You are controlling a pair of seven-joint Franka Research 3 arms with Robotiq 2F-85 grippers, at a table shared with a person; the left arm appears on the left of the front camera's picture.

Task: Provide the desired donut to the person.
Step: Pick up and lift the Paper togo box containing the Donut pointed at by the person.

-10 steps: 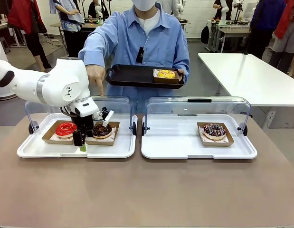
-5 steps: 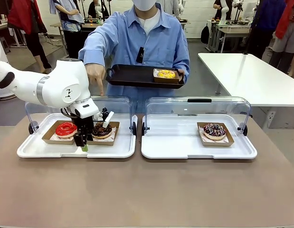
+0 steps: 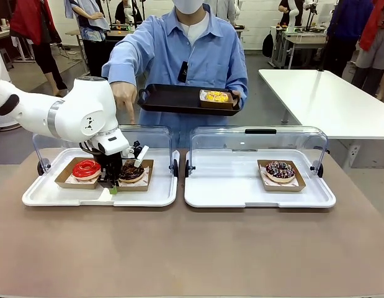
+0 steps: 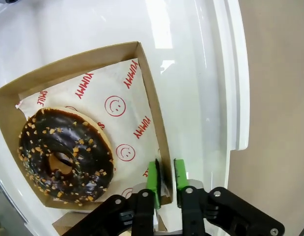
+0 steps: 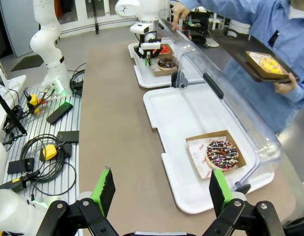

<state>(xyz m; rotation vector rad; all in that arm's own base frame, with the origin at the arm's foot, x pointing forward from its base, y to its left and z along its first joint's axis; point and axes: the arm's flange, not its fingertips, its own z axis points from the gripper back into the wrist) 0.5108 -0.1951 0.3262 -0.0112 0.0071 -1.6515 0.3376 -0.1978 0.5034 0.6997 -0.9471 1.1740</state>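
At the frame's left, the left arm [image 3: 74,115] has glossy white rounded shells, a grey joint ring and a small black mark. The left gripper [image 4: 165,174] and right gripper [image 5: 161,178] are black with green pads [image 5: 105,189].

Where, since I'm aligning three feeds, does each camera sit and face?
Front: fixed between the arms, facing across the table at the person; the left arm and left end effector show.
Left wrist: on the left wrist, looking down at the chocolate donut's box; green pads flank its wall.
Right wrist: on the right wrist, looking along the table past the sprinkled donut; the open right end effector shows.
Shared: front and right wrist both show the person's black tray.
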